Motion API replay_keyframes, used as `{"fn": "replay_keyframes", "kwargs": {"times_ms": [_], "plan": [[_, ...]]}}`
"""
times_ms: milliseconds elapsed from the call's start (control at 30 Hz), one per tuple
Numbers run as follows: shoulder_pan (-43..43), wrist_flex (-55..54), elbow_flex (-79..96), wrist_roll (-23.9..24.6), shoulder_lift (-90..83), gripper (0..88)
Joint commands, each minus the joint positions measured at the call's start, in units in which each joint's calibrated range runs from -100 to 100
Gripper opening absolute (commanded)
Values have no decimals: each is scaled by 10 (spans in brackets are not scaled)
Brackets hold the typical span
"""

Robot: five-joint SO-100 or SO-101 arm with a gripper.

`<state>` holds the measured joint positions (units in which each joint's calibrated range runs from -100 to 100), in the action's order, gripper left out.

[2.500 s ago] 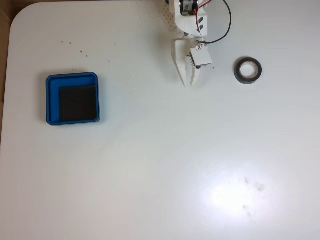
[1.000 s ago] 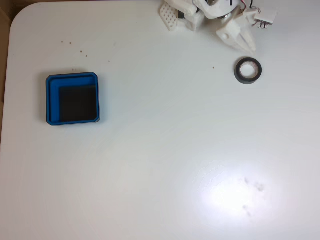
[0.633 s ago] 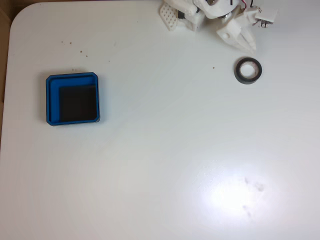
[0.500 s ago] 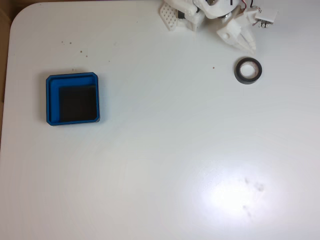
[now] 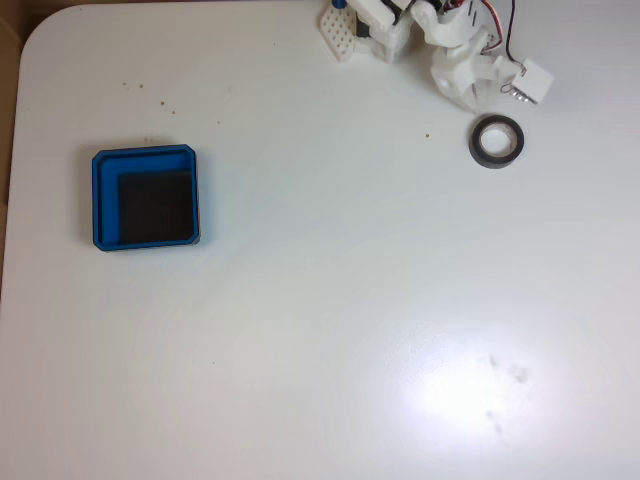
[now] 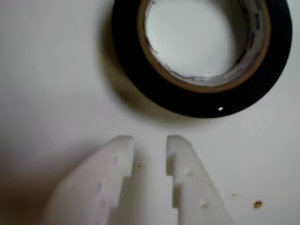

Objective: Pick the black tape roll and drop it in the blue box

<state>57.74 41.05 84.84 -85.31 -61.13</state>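
Observation:
The black tape roll (image 5: 497, 161) lies flat on the white table at the upper right, open centre up. My white gripper (image 5: 478, 100) hovers just above and to the left of it, a short gap from its rim. In the wrist view the roll (image 6: 197, 101) lies just beyond my gripper (image 6: 150, 143). The two fingers stand nearly parallel, a narrow slit apart, with nothing between them. The blue box (image 5: 105, 200) with its black floor sits far off at the left of the table, with nothing in it.
The arm's white base (image 5: 365, 30) stands at the table's top edge. The table's rounded corner and left edge (image 5: 20, 120) border a brown floor. Small dark specks (image 5: 160, 100) dot the surface and a bright glare (image 5: 460, 390) lies at the lower right.
The gripper swung from the table's upper middle to the right and stopped by the roll. In the last half second it turned and lowered. Roll and box have not moved.

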Motion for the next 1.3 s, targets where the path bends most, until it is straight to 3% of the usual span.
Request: {"fn": "replay_keyframes", "kwargs": {"times_ms": [0, 133, 300, 633, 1267], "plan": [[4, -5, -69, -28, 24, 8], [3, -5, -92, -70, 29, 8], [2, -5, -139, -72, 93, 18], [0, -6, -192, -72, 195, 182], [-1, -13, -307, -71, 383, 183]]}}
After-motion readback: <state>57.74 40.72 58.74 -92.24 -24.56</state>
